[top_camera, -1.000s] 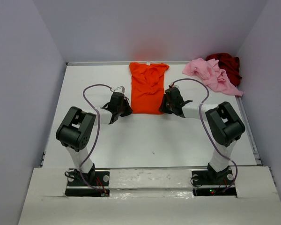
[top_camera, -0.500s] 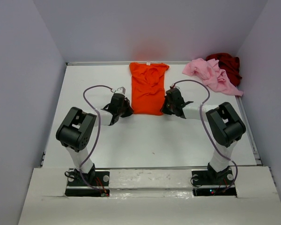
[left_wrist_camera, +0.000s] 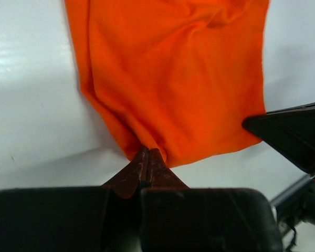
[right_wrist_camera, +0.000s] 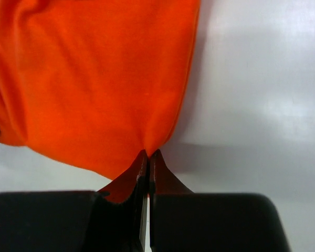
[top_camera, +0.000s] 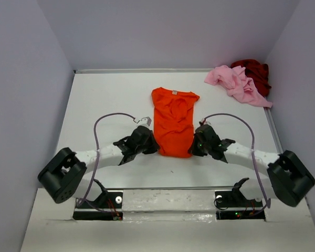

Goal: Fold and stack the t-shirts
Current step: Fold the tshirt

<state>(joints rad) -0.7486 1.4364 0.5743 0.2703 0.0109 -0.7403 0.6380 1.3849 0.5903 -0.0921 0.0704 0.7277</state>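
The bright orange t-shirt [top_camera: 174, 119] lies lengthwise in the middle of the white table, folded narrow, collar at the far end. My left gripper [top_camera: 154, 148] is shut on its near left corner, and in the left wrist view the cloth [left_wrist_camera: 173, 79] runs up from the pinched jaws [left_wrist_camera: 148, 153]. My right gripper [top_camera: 194, 149] is shut on the near right corner; the right wrist view shows the orange t-shirt [right_wrist_camera: 94, 79] bunched at the closed tips [right_wrist_camera: 148, 154]. The light pink t-shirt [top_camera: 236, 84] and the dark red t-shirt [top_camera: 254, 72] lie crumpled in the far right corner.
Grey walls enclose the table [top_camera: 105, 100] on the left, back and right. A raised white ledge [top_camera: 163, 195] with both arm bases runs along the near edge. The right gripper's black finger [left_wrist_camera: 294, 131] shows at the right of the left wrist view.
Both grippers closed on the orange t-shirt's near corners and pulled it toward the near edge. Both arms have stretched low and outward; the shirt's collar has left the back wall.
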